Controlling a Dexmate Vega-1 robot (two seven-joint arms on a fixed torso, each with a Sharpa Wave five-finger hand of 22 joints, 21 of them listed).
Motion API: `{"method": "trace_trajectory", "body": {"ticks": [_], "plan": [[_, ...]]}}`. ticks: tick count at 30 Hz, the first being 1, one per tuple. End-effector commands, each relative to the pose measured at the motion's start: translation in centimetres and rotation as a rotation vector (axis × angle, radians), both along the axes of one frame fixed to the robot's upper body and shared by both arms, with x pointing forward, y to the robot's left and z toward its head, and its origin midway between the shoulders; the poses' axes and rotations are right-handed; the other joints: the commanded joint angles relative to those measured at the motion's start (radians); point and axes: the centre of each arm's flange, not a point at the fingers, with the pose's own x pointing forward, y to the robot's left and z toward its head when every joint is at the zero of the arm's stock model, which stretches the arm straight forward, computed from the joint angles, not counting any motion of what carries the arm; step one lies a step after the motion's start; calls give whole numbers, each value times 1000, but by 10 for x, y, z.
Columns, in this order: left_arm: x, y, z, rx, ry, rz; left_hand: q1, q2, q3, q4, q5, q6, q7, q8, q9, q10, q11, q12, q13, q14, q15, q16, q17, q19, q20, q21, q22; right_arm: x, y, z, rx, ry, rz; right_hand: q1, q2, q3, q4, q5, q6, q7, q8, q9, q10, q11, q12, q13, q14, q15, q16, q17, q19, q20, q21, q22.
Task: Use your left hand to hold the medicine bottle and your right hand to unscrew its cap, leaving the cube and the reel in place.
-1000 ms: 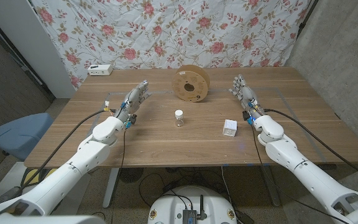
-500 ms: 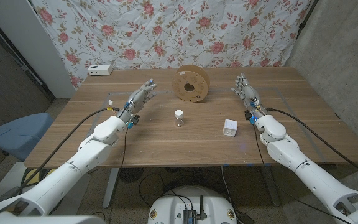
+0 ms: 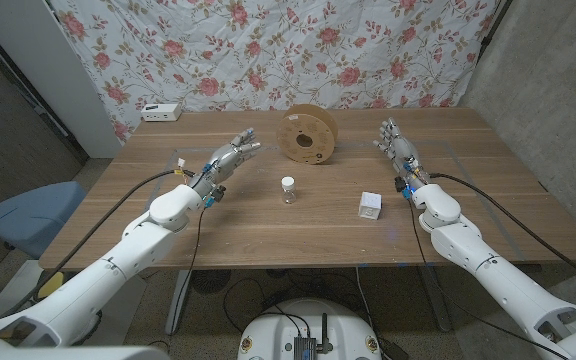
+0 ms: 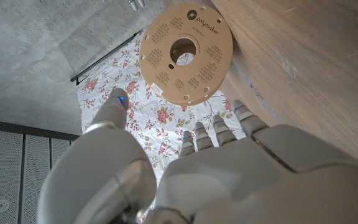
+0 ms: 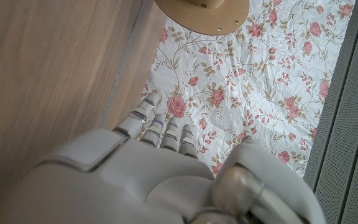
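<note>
I see the medicine bottle [image 3: 288,189] upright mid-bench, cap on, with the reel [image 3: 308,136] at its 12 o'clock and the cube [image 3: 370,206] near its 4 o'clock. My left hand [image 3: 226,160] at its 10 o'clock and right hand [image 3: 398,152] at 2 o'clock both hold nothing, fingers extended. The left wrist view reads "polymaker" on the reel's [image 4: 186,53] label; the smaller print is illegible.
</note>
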Motion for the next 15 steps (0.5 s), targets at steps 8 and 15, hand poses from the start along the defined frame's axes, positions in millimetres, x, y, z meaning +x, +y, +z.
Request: {"method": "trace_trajectory", "body": {"ticks": [8, 15], "plan": [[-19, -10, -3, 102, 2, 20, 111, -34, -33, 4, 40, 24, 4, 5, 4, 39, 23, 4, 2, 23, -62, -2, 2, -18, 28, -1, 3, 0, -3, -4, 12, 4, -18, 3, -2, 4, 2, 9, 6, -4, 7, 1, 8, 3, 6, 3, 11, -33, 5, 2, 2, -56, 7, 5], [-23, -14, -8, 121, -2, 33, 203, -33, -63, 8, 65, 29, -79, 0, 4, 75, -19, 4, 2, 43, -83, -4, 1, -53, 18, -4, 2, -2, -2, -6, 14, 3, -25, 2, -1, 5, 2, 10, 7, -4, 7, 1, 10, 3, 6, 3, 14, -33, 6, 1, 2, -56, 7, 5]]}}
